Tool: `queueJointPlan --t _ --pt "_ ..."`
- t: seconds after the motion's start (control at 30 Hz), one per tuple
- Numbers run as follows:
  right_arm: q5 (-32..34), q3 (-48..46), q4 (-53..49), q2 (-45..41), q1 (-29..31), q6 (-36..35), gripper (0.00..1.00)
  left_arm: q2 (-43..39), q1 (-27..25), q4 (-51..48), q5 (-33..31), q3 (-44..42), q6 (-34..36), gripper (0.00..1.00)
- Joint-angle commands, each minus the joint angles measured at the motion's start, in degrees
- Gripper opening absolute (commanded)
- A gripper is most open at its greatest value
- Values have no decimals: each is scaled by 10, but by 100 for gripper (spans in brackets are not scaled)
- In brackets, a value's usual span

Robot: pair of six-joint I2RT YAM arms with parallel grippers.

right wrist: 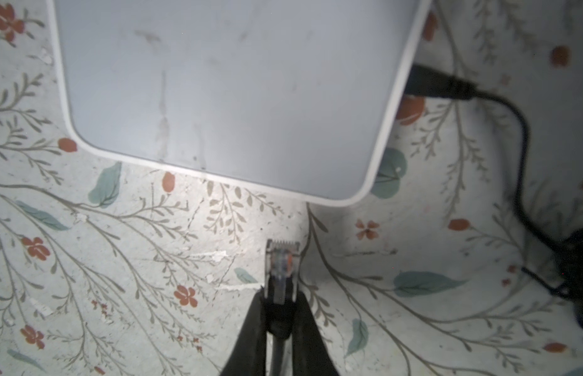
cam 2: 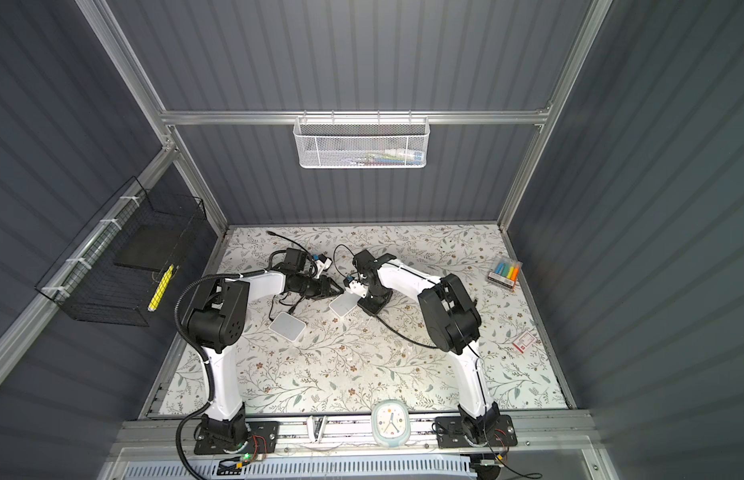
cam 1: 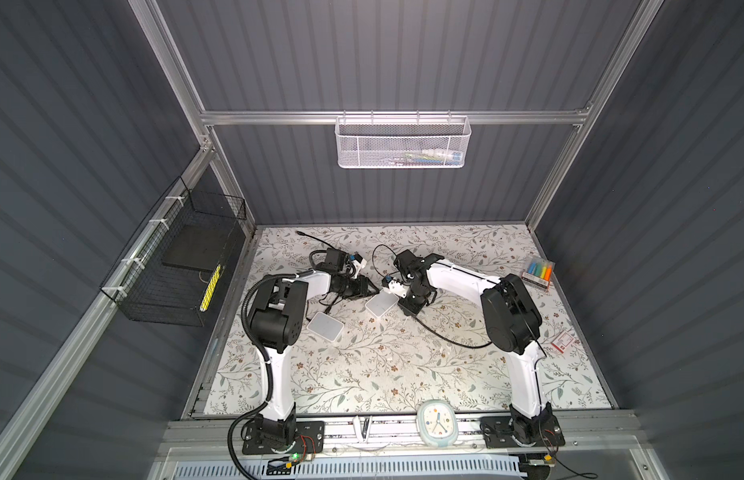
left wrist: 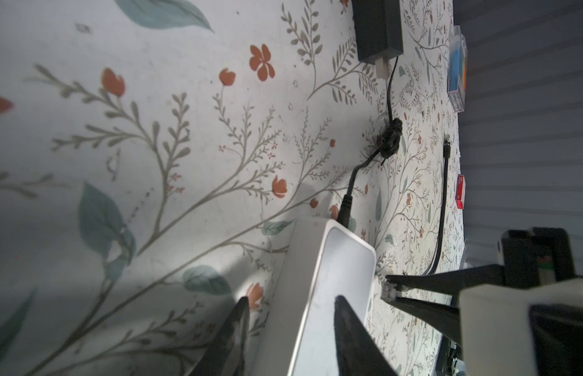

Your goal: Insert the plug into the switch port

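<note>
Frankly, little writing can be read. The red-and-white card (cam 1: 563, 342), well to the right of the switch (cam 1: 380, 306) in both top views, carries print too small to make out. The switch's pale top face shows only faint smudges in the right wrist view.

The right gripper (right wrist: 280, 293) is clamped on the plug (right wrist: 282, 263). Its two dark fingers pinch the black boot, and the clear body with its toothed contact end sticks out ahead. The plug's tip points at the switch's nearest edge and stands just short of it, not touching. A black power lead (right wrist: 446, 86) enters the neighbouring side of the switch.

The left gripper (left wrist: 291, 298) faces the switch from the opposite side with its jaws apart. One finger lies over the top face and the other sits low beside the side wall. Patterned table (left wrist: 153, 162) shows between that finger and the wall. A second white box (cam 1: 325, 327) lies near the switch, toward the left arm.
</note>
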Motion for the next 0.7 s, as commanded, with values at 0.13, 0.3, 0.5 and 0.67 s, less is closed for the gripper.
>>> queueJointPlan --t 0.13,0.3,0.5,0.67 --pt "2 37 -36 32 -2 5 0 16 2 6 32 27 7 43" --pt "3 49 -45 42 0 7 0 20 1 17 45 22 3 43" --pt "6 67 -56 54 1 12 0 20 1 27 59 7 3 42" --pt "8 78 -67 65 3 13 0 20 1 46 71 -8 -3 40"
